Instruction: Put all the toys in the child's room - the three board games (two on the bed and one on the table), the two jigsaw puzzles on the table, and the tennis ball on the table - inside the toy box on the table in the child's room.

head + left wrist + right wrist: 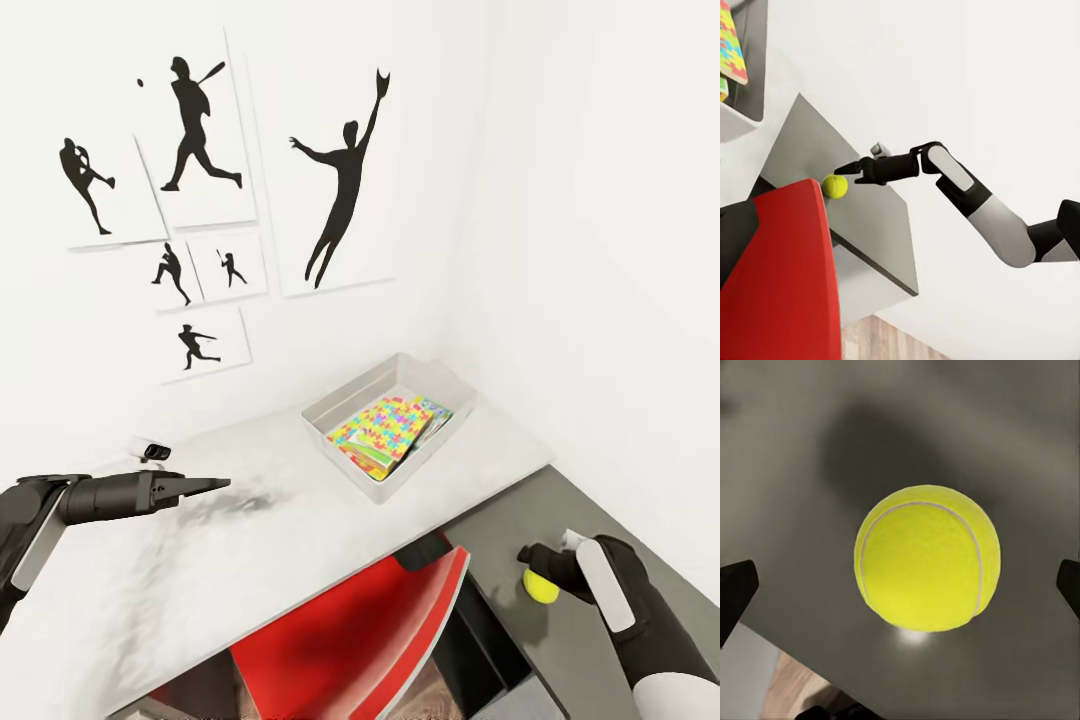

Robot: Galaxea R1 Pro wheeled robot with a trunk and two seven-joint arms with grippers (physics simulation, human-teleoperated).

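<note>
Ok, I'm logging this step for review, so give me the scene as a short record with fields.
tennis ball: on the dark grey side unit, between the right gripper's open jaws, not gripped
right gripper: at the ball, jaws either side
left gripper: over the table, holding nothing; open or shut unclear
toy box: on the table, holds a jigsaw puzzle and other flat items
chair: red, at the table's edge

In the toy box (345, 405) we see one jigsaw puzzle (385, 428) covering most of what lies beneath; only slivers of other flat things peek out at its sides. The red chair (375, 640) hides the tabletop's (200, 560) near edge. The right hand's (900, 592) fingertips are cut off at the picture's borders.
</note>
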